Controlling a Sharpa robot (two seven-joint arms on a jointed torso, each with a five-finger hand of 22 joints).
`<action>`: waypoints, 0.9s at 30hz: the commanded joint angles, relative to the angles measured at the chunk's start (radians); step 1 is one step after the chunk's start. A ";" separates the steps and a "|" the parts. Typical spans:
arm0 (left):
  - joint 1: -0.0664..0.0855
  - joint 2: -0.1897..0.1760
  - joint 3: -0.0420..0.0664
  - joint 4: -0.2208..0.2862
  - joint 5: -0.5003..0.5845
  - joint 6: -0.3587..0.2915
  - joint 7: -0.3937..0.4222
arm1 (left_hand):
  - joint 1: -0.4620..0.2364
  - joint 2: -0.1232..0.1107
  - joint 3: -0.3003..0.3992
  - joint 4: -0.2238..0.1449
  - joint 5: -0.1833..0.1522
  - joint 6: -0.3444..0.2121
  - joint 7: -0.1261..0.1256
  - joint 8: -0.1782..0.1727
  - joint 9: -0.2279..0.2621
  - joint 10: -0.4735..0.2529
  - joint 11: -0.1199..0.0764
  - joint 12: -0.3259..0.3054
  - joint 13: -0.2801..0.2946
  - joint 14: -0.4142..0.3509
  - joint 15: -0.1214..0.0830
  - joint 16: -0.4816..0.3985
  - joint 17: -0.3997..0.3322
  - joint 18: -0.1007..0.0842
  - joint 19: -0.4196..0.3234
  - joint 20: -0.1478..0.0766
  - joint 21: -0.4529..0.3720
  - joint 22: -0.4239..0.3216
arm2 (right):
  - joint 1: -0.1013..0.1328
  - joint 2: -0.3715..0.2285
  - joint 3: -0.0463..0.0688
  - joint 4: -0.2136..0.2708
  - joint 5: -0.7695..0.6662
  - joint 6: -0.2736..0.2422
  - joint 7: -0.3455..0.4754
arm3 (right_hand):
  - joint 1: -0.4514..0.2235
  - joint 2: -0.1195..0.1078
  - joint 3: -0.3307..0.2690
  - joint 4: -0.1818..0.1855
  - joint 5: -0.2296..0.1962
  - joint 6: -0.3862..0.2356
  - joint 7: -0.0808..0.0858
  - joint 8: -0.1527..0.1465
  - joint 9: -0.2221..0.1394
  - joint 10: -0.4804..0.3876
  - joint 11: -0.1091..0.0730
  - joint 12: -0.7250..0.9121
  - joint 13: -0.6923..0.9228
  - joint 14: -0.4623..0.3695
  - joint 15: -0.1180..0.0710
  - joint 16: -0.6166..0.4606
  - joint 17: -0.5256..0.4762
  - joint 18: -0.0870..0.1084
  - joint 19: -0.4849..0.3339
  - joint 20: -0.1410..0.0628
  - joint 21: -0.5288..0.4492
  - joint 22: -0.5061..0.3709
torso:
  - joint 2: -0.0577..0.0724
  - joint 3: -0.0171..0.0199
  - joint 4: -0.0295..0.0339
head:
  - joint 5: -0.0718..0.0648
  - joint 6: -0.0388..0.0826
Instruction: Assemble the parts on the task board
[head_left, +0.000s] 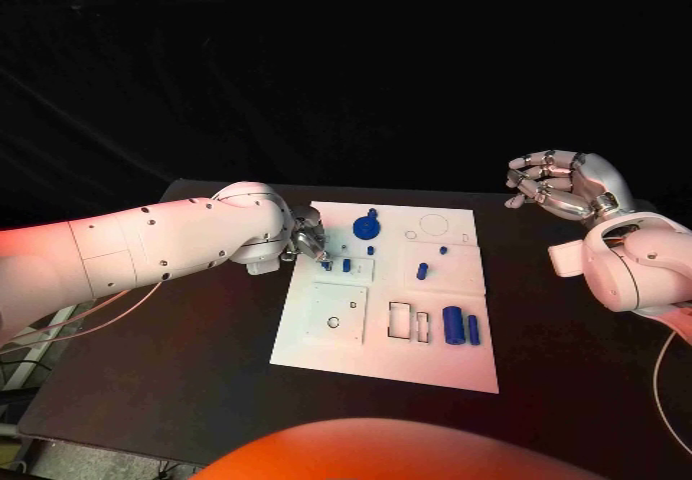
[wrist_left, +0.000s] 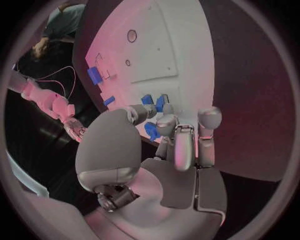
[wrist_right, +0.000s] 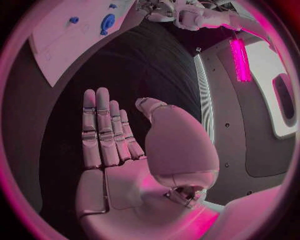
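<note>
**Several small blue parts sit close to the left hand's fingertips**

Several small blue plastic parts (head_left: 346, 265) stand near the far left corner of the white flat task board (head_left: 339, 345), and the silver left hand (head_left: 306, 240) is just over them. In the left wrist view its fingers (wrist_left: 185, 145) are bent down toward two small blue pieces (wrist_left: 154, 103) and a third one (wrist_left: 152, 131); I cannot tell if any piece is really pinched, because the fingers cover the contact.

The risk I see is crowding. The pieces are just beside each other, so a finger reaching for one may push its neighbour over or out of its seat. A weak pinch on such a small part may let it slip or turn.

The two blue cylinders (head_left: 460, 325) lie near the right edge of the board, not yet placed. The silver right hand (head_left: 560, 187) is in the air, well apart at the far right, fingers loosely curled, holding nothing.
</note>
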 joint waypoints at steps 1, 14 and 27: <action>-0.005 -0.006 0.000 0.013 -0.001 -0.085 0.048 | -0.002 0.004 0.177 -0.172 0.003 0.015 -0.021 0.004 0.002 0.004 -0.002 0.003 0.004 0.077 -0.007 0.004 0.149 -0.003 0.008 -0.002 0.008 0.004 | -0.001 -0.001 0.000 -0.001 -0.002 0.001 0.011 | -0.001 0.006 -0.001 -0.005 0.001 -0.008 0.053 0.007 -0.001 -0.008 0.000 0.006 -0.001 0.005 0.004 -0.006 0.001 0.010 0.005 0.005 -0.007 -0.001 | -0.001 -0.0001 0.0004 | 0.001 0.000; -0.035 -0.001 0.000 0.005 -0.076 -0.127 0.067 | -0.003 0.004 0.178 -0.172 0.002 0.015 -0.021 0.004 0.003 0.007 -0.002 0.007 0.012 0.077 -0.007 0.004 0.150 -0.004 0.011 -0.003 0.011 0.011 | -0.006 -0.002 0.000 -0.002 -0.002 0.001 0.012 | -0.001 0.008 -0.002 -0.007 0.003 -0.008 0.053 0.009 -0.003 -0.010 0.000 0.012 -0.008 0.007 0.004 -0.011 0.006 0.010 0.007 0.005 -0.008 -0.006 | 0.001 -0.0006 -0.0020 | 0.005 -0.001; -0.041 0.012 0.000 -0.025 -0.106 -0.061 0.068 | -0.006 0.003 0.183 -0.172 0.000 0.016 -0.021 0.005 0.003 0.005 -0.002 0.005 0.006 0.077 -0.008 0.004 0.149 -0.003 0.009 -0.003 0.009 0.005 | -0.007 -0.001 0.000 -0.003 -0.002 0.003 0.010 | -0.001 0.008 -0.002 -0.007 0.003 -0.008 0.053 0.009 -0.003 -0.010 0.000 0.012 -0.008 0.007 0.004 -0.011 0.006 0.010 0.007 0.005 -0.008 -0.006 | 0.002 0.0004 -0.0030 | 0.005 -0.004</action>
